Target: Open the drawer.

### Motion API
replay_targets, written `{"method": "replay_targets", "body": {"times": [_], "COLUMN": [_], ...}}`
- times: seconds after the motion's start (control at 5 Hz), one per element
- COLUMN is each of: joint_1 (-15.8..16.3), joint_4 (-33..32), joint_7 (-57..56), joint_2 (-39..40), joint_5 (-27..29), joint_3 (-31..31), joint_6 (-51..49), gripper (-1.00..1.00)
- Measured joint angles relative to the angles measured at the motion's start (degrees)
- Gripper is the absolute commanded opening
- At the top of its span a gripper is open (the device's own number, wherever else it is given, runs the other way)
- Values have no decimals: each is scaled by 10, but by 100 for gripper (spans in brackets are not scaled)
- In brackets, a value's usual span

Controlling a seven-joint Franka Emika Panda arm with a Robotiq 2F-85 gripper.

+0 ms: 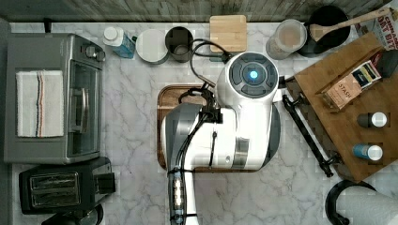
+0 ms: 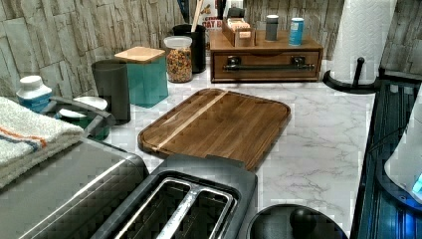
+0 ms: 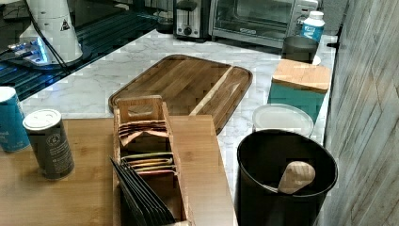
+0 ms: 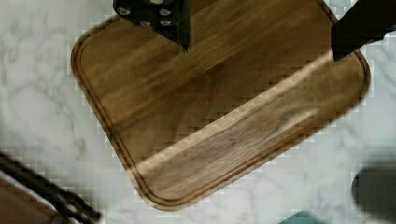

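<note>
Hovering wide open, the pincer holds nothing above the tray.

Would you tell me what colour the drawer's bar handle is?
Black; the handle on the brown drawer shows best in the left view.

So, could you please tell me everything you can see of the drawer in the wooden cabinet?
The drawer is wide, shallow and brown, apparently wood, filling the front of a low cabinet that stands on the marble counter. A long black bar handle runs across its front on two mounts. It sits shut, flush with the frame. In the top view the handle juts from the cabinet's edge, angled on the counter. A tea box and two shakers stand on top of the cabinet. Nothing touches the handle.
</note>
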Motion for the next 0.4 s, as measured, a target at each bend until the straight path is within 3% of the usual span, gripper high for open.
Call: {"method": "replay_targets", "body": {"times": [0.4], "joint_1": [-8], "joint_4": [-102], "joint_7": [-327], "joint_2": [-32], "joint_5": [11], "joint_3": [-29], "joint_6": [21], "gripper": [100]}}
